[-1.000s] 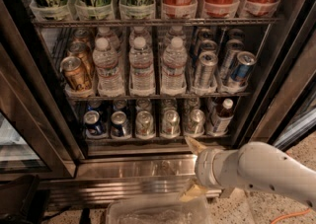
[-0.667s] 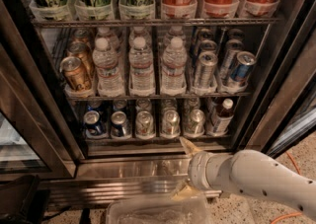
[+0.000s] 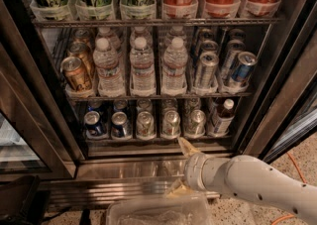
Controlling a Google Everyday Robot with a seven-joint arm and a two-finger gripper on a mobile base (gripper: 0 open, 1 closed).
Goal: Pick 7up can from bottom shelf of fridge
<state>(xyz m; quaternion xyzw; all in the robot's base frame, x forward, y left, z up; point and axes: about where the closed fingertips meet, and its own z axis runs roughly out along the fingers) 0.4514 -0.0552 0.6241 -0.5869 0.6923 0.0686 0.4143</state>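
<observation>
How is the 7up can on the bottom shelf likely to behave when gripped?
The 7up can looks like smooth metal, so it is probably slippery and dentable. Standing upright, it may tip if nudged. The gripper hangs open just below the bottom shelf.

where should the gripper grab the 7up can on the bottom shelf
Probably grip the 7up can across its upper body, from the front: it stands upright, with neighbour cans close on both sides. The gripper hangs open just below it.
</observation>
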